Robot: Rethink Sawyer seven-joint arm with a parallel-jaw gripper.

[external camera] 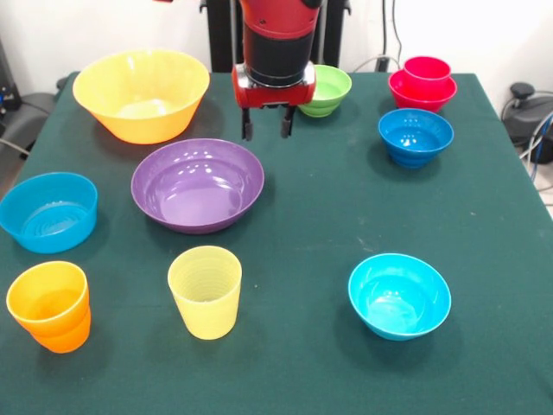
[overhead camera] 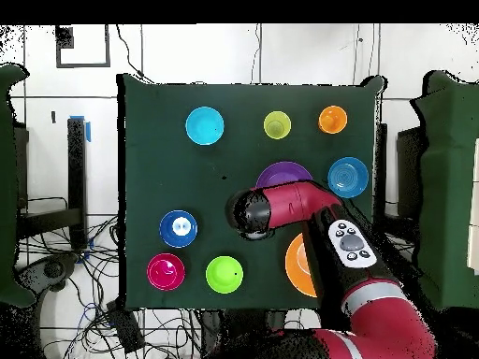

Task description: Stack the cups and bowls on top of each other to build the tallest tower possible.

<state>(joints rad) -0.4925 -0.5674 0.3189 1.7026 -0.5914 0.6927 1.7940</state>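
My gripper (external camera: 266, 130) hangs open and empty above the table, just behind the wide purple bowl (external camera: 198, 184), between the big yellow-orange bowl (external camera: 142, 93) and the lime green bowl (external camera: 326, 89). The tower, a red cup in a red bowl (external camera: 422, 82), stands far right, with the dark blue bowl (external camera: 416, 137) in front of it. The pale yellow cup (external camera: 206, 290), the orange cup (external camera: 50, 305), the cyan bowl (external camera: 399, 295) and the light blue straight-sided bowl (external camera: 48, 211) stand nearer the front. In the overhead view the arm's head (overhead camera: 251, 213) covers the gripper.
The green table (external camera: 311, 216) ends at its edges on all sides. Cables and grey equipment (external camera: 527, 108) lie off the right edge. The robot's pedestal (external camera: 259, 26) stands behind the far edge.
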